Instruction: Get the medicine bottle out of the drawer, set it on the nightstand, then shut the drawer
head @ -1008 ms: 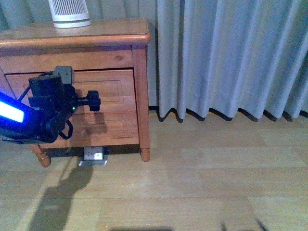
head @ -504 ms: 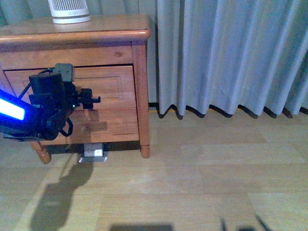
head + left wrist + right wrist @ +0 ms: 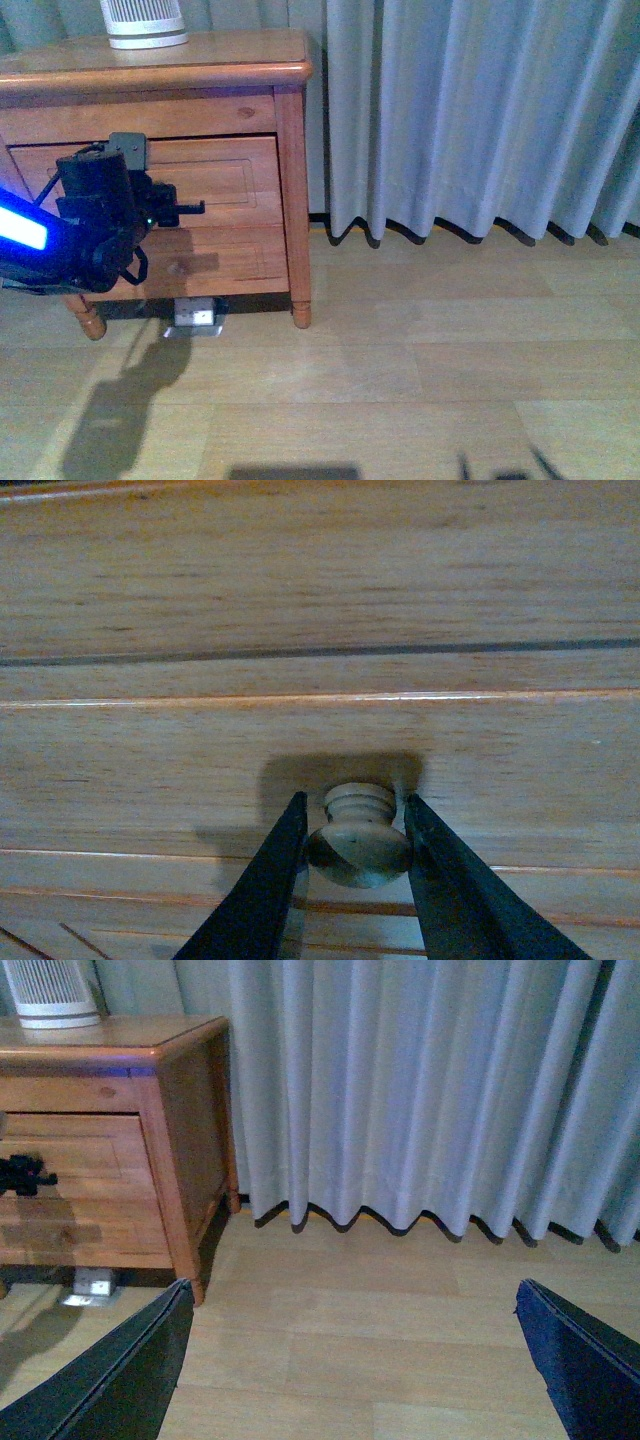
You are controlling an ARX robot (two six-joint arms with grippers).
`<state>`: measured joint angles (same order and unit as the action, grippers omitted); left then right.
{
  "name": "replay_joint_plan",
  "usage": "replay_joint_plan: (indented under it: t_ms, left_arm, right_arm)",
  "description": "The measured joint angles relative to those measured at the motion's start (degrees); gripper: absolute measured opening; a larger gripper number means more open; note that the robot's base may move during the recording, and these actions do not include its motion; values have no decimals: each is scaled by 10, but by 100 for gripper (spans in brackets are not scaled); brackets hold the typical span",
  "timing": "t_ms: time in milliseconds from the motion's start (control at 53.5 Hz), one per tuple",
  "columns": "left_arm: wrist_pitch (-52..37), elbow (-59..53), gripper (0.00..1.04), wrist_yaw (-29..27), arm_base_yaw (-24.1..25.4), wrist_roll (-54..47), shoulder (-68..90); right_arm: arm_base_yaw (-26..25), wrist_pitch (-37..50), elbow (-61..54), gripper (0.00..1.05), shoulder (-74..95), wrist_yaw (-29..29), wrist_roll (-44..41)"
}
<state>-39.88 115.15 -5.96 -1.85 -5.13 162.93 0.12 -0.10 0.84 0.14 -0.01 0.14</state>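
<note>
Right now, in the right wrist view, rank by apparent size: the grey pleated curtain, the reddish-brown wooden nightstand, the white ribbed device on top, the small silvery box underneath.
1. grey pleated curtain
2. reddish-brown wooden nightstand, cropped
3. white ribbed device, cropped
4. small silvery box

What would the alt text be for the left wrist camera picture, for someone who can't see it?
The robot's left hand pinches a small round wooden knob between two dark fingers, seen from close up. Behind it, the drawer front fills the picture with light brown wood grain and grooves.
</note>
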Motion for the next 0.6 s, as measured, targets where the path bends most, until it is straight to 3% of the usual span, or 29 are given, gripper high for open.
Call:
replay_joint_plan:
  t_ms: [243,598]
  left_arm:
    - [-64,-111,25,-1,-2,2,-50]
    - [-234,-445,25,-38,-25,-7,-192]
  right_arm:
    - [0,0,0,98,0,0,0]
    - [0,0,0,98,0,0,0]
